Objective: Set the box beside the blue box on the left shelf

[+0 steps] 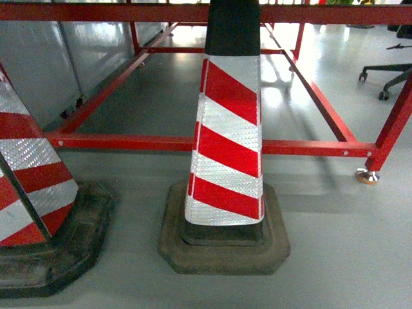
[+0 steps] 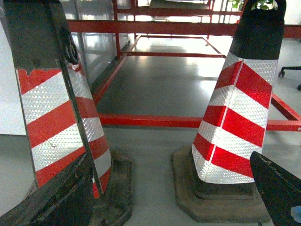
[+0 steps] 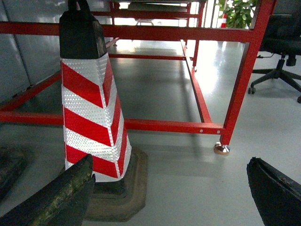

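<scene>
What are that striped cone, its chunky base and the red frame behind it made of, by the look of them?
The striped cone looks like plastic wrapped in red-and-white reflective sheeting: the white bands show a fine glittering grain. Its base seems to be dull, scuffed dark rubber. The red frame looks like painted metal tubing, glossy, with small fasteners and a metal foot.

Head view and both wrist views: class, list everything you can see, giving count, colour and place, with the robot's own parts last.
Traffic cones: two, red and white striped with black tops and bases; one centre, one at left edge.
Metal frame: one, red, behind the cones.
Office chair: one, black, far right.
Plant: one, green, top right background.
Floor: grey, glossy.
Blue box: none in view.
Left gripper: black fingers apart, empty.
Right gripper: black fingers apart, empty.
</scene>
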